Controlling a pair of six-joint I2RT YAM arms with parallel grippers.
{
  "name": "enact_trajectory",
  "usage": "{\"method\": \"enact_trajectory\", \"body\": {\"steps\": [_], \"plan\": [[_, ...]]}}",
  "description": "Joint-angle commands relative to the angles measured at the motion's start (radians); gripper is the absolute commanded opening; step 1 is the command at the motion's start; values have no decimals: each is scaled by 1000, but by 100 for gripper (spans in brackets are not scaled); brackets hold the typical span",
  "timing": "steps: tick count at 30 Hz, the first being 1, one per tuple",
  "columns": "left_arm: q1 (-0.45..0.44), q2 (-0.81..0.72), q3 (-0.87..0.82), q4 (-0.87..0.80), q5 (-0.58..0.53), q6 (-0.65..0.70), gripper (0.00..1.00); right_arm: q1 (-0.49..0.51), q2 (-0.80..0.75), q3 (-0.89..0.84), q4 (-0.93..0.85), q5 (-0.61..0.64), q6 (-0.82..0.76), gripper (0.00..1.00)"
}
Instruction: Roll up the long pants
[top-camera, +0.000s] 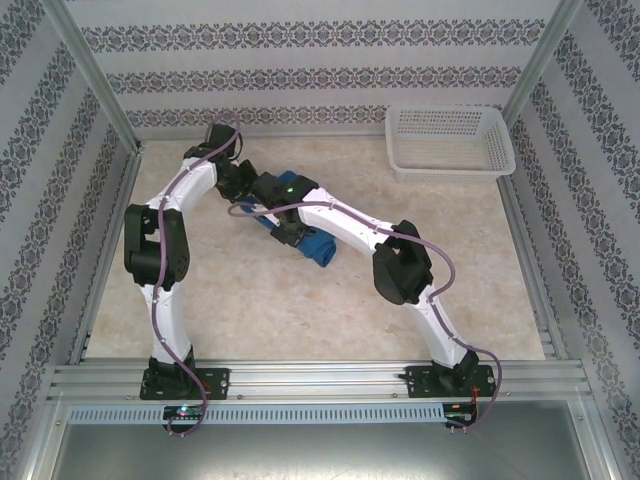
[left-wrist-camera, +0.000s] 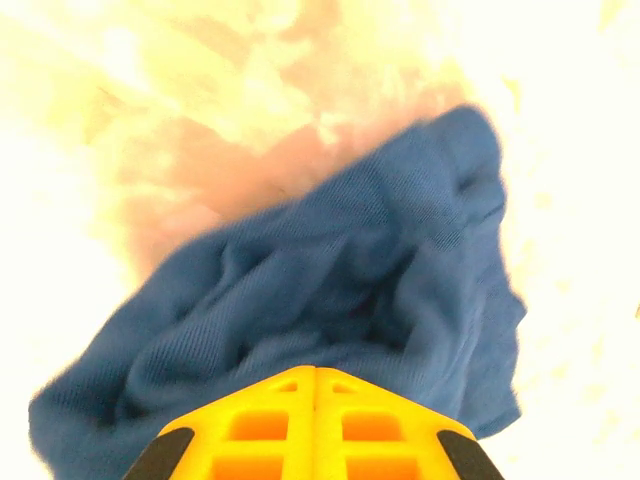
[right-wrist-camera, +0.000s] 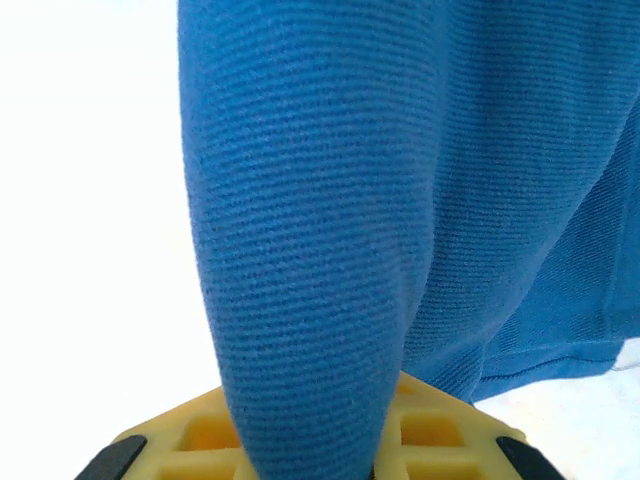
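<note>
Item: long pants (top-camera: 318, 248) | we log a blue bundle mid-desk (top-camera: 300, 320), long axis far-left to near-right | left fingers (left-wrist-camera: 270, 430) clenched together | right fingers (right-wrist-camera: 430, 435) grasping a fold

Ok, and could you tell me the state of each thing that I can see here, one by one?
long pants: bunched into a compact bundle, not spread flat.
white basket: upright, empty.
left gripper: shut, fingers pressed together, right at the cloth.
right gripper: shut on a fold of the long pants.
</note>
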Motion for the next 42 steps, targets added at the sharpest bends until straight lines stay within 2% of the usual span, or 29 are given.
{"method": "enact_trajectory", "body": {"steps": [1,6,8,13,17,24,29,34,37,42], "plan": [[39,-59,30,-83,-17,40,0,8,-52,100,-184,-266,53,0],[84,-105,23,-103,-10,44,0,-47,-66,143,-204,-487,115,0],[97,-124,11,-100,-3,42,0,-78,-69,137,-198,-527,138,0],[106,-157,-12,-92,4,43,0,-213,4,119,-178,-678,188,0],[106,-164,-21,-90,9,44,0,-314,53,53,-77,-805,258,0],[106,-182,-73,-55,49,45,0,-384,157,33,-60,-840,274,0],[106,-204,-124,-19,83,38,0,-449,191,-87,65,-891,314,0],[107,-211,-131,-21,85,49,0,-480,201,-129,106,-938,326,0],[106,-206,-128,-17,88,45,0,-467,155,-151,136,-962,352,0],[103,-196,-121,4,120,25,0,-386,82,-120,138,-1001,373,0]]}}
